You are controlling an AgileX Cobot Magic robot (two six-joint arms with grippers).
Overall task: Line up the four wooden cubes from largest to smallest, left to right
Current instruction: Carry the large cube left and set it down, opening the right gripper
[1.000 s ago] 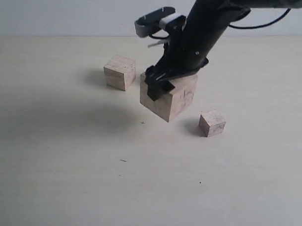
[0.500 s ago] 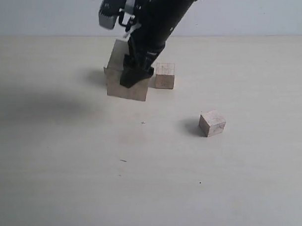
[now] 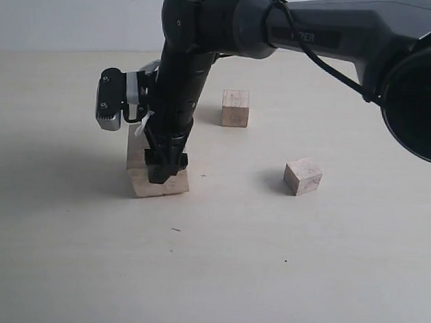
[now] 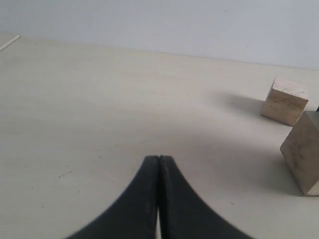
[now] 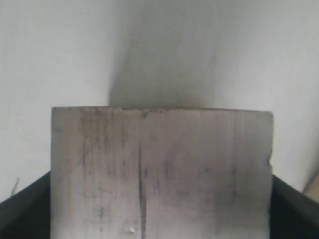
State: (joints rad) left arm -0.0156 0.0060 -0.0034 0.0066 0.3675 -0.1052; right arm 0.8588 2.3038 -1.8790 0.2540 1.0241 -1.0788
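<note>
Cube (image 3: 151,187) in claw (image 3: 165,175), small cube (image 3: 302,176) apart

We count three pale, unpainted light-wood cubes in the exterior view: one large cube (image 3: 139,169), one middling cube (image 3: 235,107) and one small cube (image 3: 303,176).

Largest cube (image 3: 152,183) mostly hidden behind right gripper (image 3: 164,168), cropped at right wrist view's edge
</note>
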